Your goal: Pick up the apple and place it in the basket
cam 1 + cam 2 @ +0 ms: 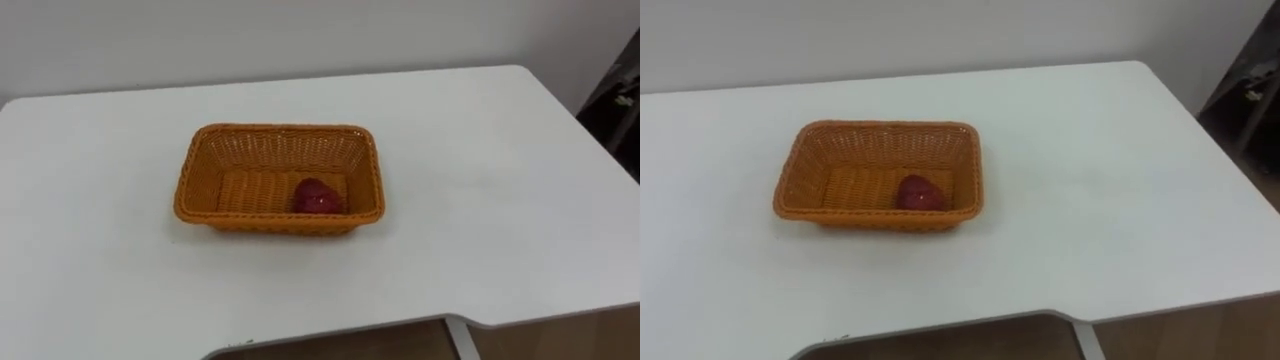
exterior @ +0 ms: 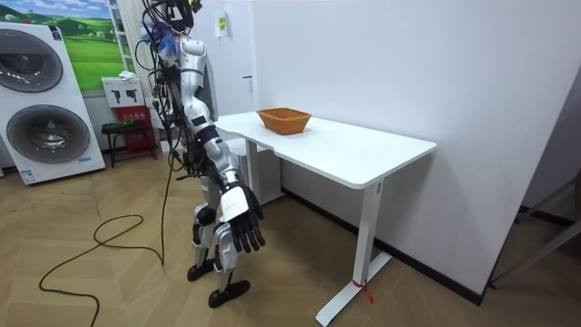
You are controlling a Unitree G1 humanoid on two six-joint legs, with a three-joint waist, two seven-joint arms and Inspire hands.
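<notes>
In the left eye view we see the apple (image 1: 318, 197) lying in the basket (image 1: 280, 130), against its near wall, on the table (image 1: 480, 180). In the room view the robot stands at the table with its right hand (image 2: 239, 214) hanging low, fingers loose and empty. We cannot read the sign (image 2: 123, 91) behind it. The right eye view shows the apple in the same place.
</notes>
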